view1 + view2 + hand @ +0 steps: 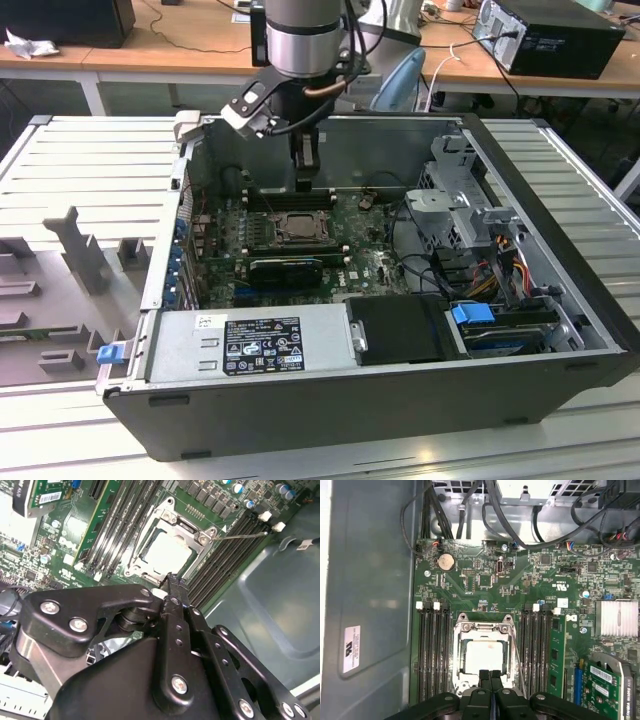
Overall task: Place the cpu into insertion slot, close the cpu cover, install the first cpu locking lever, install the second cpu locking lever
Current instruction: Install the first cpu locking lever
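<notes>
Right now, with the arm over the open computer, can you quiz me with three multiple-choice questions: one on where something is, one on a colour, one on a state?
1. Where is the pale square chip?
A. On a desk outside the computer
B. In the square metal socket
C. On top of a fan

2. What colour is the circuit board?
A. Red
B. Green
C. White

3. How is the tool?
A. Shut
B. Wide open
C. Clamped around a thick cable

Answers:
1 B: the chip shows inside the socket in both wrist views.
2 B: green shows all around the socket.
3 A: in the first wrist view its two tips meet with no gap, at the socket's edge.
</notes>
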Available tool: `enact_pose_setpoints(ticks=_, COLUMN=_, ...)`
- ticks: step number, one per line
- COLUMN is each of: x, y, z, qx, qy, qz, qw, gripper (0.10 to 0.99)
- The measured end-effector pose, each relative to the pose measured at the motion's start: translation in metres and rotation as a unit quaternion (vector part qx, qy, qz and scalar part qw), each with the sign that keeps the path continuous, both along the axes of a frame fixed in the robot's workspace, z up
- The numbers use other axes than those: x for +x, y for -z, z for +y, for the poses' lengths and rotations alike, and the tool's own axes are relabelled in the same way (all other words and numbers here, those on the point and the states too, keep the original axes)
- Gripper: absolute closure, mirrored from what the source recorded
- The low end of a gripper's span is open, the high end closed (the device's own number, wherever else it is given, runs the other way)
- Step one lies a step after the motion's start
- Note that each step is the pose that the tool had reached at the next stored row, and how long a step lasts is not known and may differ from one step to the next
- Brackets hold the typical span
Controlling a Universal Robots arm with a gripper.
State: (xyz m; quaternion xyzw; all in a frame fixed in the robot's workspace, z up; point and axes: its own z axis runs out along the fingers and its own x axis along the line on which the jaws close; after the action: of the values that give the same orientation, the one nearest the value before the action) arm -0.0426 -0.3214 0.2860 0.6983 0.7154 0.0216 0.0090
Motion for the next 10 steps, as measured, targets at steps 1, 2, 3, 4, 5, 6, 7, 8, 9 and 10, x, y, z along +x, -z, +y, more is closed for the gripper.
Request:
enact_pose_setpoints(ticks=1, x=0.0000, y=-0.0013, z=0.0000, qx=0.0001, qy=0.000, qz=0.0000, qw=1.0000, gripper=0.980)
enact_pose_setpoints(ticks=2, x=0.0000, y=-0.0025, z=0.0000, qx=0.0000, qy=0.000, qz=0.0000, qw=1.0000, gripper=0.980)
enact_pose_setpoints(ticks=3, x=0.0000, y=-0.0041, z=0.0000, qx=0.0001, qy=0.000, qz=-0.0001, qw=1.0000, gripper=0.980)
enact_pose_setpoints(ticks=4, x=0.0000, y=-0.0040, z=0.0001, qx=0.0001, qy=-0.006, qz=-0.0001, qw=1.0000, gripper=0.980)
enact_pose_setpoints(ticks=5, x=0.0000, y=-0.0041, z=0.0000, qx=0.0000, qy=-0.017, qz=0.0000, qw=0.9999, gripper=0.980)
enact_pose_setpoints(ticks=6, x=0.0000, y=-0.0041, z=0.0000, qx=0.0000, qy=-0.027, qz=0.0000, qw=0.9996, gripper=0.980)
enact_pose_setpoints(ticks=7, x=0.0000, y=-0.0040, z=0.0000, qx=0.0000, qy=-0.037, qz=-0.0001, qw=0.9993, gripper=0.980)
enact_pose_setpoints(ticks=8, x=0.0000, y=-0.0040, z=0.0000, qx=0.0000, qy=-0.044, qz=-0.0001, qw=0.9990, gripper=0.980)
enact_pose_setpoints(ticks=9, x=0.0000, y=-0.0041, z=0.0000, qx=0.0000, qy=-0.051, qz=0.0000, qw=0.9987, gripper=0.980)
enact_pose_setpoints(ticks=10, x=0.0000, y=-0.0041, z=0.0000, qx=0.0000, qy=-0.059, qz=0.0000, qw=0.9983, gripper=0.980)
